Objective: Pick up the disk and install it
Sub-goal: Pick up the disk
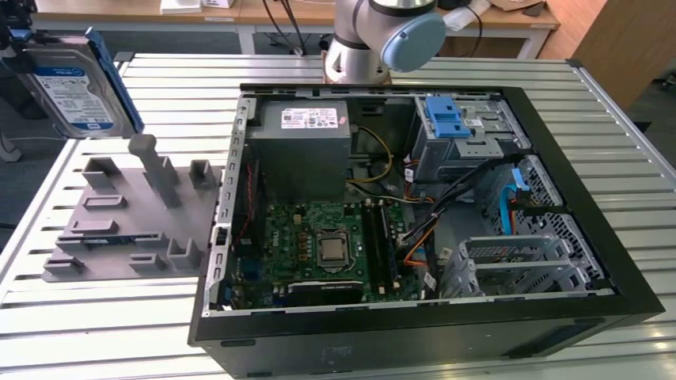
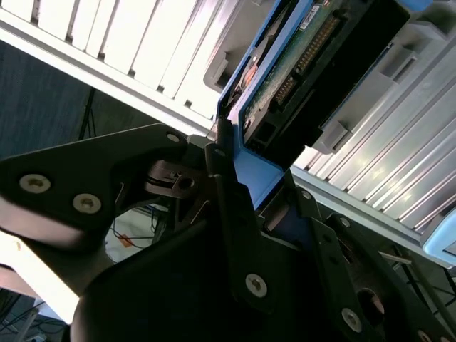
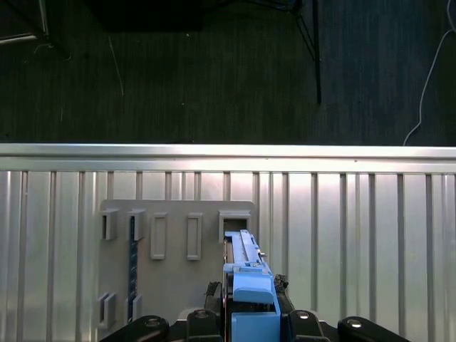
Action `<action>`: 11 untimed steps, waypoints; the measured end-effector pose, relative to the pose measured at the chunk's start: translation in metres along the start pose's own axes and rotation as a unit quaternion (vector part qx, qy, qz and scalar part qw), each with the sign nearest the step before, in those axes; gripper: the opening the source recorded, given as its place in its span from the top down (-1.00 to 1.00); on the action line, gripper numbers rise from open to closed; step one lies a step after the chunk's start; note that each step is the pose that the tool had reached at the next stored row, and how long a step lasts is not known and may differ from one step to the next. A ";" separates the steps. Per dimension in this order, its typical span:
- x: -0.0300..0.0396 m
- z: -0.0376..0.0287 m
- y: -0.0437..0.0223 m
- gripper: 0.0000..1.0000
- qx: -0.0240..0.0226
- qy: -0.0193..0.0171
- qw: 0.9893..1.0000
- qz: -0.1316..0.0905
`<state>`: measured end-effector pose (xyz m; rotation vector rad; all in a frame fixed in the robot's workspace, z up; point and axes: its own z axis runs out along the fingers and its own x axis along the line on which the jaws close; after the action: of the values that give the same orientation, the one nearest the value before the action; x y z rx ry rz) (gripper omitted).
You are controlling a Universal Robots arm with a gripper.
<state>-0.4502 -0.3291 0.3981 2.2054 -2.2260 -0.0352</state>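
Notably, the exterior view shows the disk's (image 1: 62,57) label (image 1: 68,93).

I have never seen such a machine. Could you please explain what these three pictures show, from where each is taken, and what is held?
This is one robot arm standing at a slatted metal table. The exterior view shows the whole scene from a camera off the arm. Both wrist views come from cameras riding on the arm. On the table lies an open computer case, its circuit board and cables exposed. Beside it, on the exterior view's left, is a grey holder tray. The gripper is shut on the disk, a silver hard drive in a blue frame, held in the air over the tray. It is not yet in the case.
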 end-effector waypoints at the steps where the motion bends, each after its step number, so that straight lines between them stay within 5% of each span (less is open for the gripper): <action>1: 0.0000 -0.0008 0.0000 0.27 0.000 0.000 1.000 0.000; 11: -0.0001 -0.0088 0.0002 0.27 0.000 0.000 1.000 0.000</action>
<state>-0.4502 -0.3291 0.4068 2.2055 -2.2261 -0.0350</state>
